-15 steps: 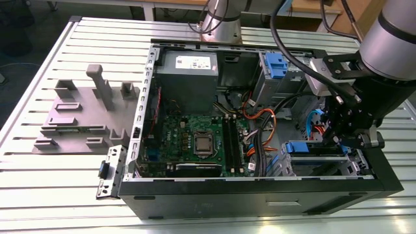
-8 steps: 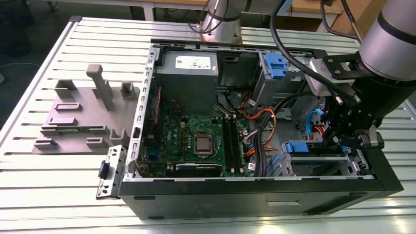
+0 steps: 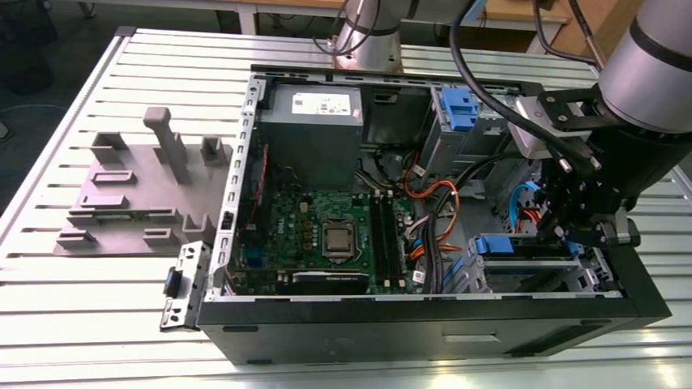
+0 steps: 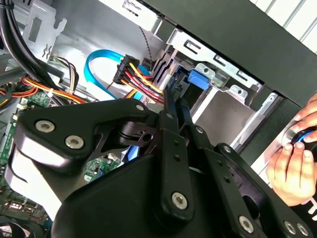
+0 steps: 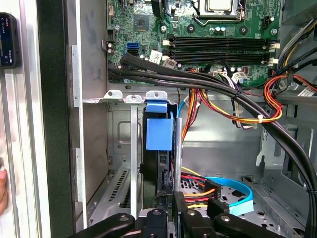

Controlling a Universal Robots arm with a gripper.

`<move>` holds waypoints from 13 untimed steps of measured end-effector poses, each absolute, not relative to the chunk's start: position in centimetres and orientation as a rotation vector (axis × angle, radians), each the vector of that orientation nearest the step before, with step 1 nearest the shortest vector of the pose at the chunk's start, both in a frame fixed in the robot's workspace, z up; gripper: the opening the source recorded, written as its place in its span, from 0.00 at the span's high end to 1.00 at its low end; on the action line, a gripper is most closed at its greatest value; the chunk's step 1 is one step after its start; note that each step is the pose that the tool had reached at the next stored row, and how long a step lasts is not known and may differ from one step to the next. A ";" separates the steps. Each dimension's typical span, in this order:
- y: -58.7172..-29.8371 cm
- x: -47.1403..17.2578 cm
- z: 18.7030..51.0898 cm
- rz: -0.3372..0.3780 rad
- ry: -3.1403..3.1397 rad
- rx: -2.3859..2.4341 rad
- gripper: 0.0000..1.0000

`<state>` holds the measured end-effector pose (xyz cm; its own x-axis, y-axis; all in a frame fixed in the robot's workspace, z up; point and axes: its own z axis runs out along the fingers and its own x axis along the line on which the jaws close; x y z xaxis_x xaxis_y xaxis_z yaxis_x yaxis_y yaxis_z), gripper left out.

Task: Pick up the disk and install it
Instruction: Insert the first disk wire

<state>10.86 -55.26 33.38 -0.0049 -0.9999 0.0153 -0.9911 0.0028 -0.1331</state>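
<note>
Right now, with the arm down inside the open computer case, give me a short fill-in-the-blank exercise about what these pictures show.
1. The black gripper is lowered into the drive cage of the open black computer ____.
2. The silver disk's plastic carrier rail is coloured ____.
3. In the exterior view, the grey power-supply box carries a ____ sticker.
4. In the second wrist view, a person's ____ rests beside the case.

Missing words: case; blue; white; hand

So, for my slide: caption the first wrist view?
Claw at the disk standing in the case's drive bay.
</note>
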 end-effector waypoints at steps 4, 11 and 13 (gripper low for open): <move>-55.3 10.9 33.4 -0.161 2.166 -2.153 0.83; -55.4 10.9 33.3 -0.161 2.171 -2.148 0.83; -55.4 10.9 33.3 -0.162 2.174 -2.145 0.83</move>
<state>10.87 -55.40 33.32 -0.0145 -0.9998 0.0151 -0.9910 0.0124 -0.1331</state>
